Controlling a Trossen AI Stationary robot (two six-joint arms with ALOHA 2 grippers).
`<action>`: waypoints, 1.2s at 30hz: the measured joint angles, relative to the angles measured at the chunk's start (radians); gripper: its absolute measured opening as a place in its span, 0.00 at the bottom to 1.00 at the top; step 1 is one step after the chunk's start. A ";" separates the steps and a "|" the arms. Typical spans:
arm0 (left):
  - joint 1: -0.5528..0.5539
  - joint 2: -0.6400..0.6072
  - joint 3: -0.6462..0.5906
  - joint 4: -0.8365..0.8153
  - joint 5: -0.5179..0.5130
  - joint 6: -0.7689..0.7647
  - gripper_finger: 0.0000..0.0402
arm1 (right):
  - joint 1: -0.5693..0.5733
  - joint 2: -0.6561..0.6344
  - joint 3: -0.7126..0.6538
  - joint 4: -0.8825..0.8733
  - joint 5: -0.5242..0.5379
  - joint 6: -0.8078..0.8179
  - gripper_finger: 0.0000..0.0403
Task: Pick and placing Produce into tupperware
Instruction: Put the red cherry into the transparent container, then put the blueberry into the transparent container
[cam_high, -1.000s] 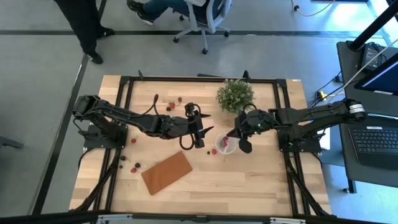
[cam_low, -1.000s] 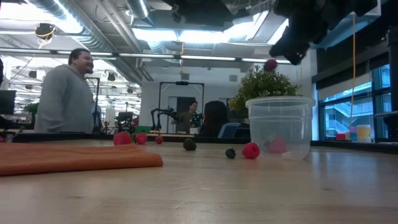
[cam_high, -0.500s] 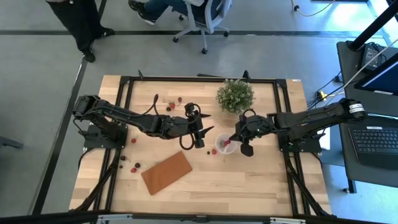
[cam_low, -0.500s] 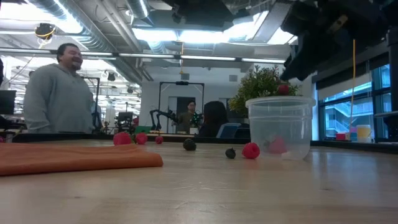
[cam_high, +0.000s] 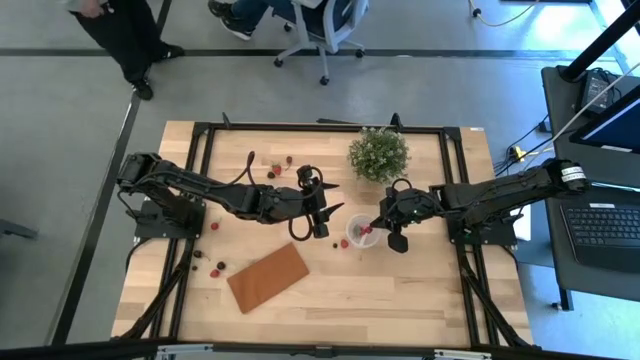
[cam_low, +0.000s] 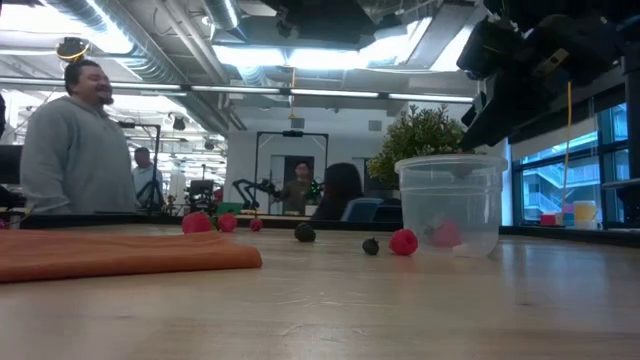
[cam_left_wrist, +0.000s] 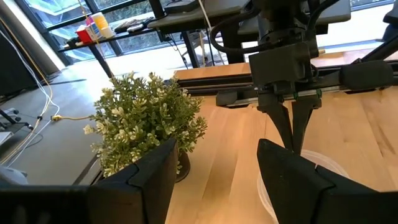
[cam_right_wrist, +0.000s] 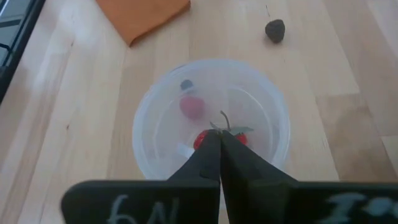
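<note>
right gripper (cam_right_wrist: 219, 144) sits over the tupperware (cam_right_wrist: 211, 118), fingers pinched tight on a red strawberry piece (cam_right_wrist: 217, 138) by its stem, just inside the rim. Cup already has a pink piece (cam_right_wrist: 191, 106) and a dark one. left gripper (cam_high: 322, 215) waits beside the cup, fingers spread, holding nothing. More produce (cam_high: 216, 268) lies scattered on the table (cam_high: 400, 300)

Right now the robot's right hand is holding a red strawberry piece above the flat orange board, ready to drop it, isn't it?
Not above the board. The right hand is shut on the red strawberry piece directly above the clear cup, as the right wrist view shows. The orange board lies apart, nearer the table's front edge.
</note>
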 joint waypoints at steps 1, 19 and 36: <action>0.000 0.000 0.000 0.000 0.000 0.000 0.53 | 0.000 0.000 0.000 0.000 0.000 0.002 0.01; 0.000 0.000 -0.001 -0.001 0.000 0.000 0.53 | 0.000 0.000 0.000 0.007 0.000 0.001 0.08; -0.004 0.000 -0.001 -0.114 0.111 -0.134 0.68 | -0.001 -0.038 0.216 -0.239 0.000 -0.074 0.46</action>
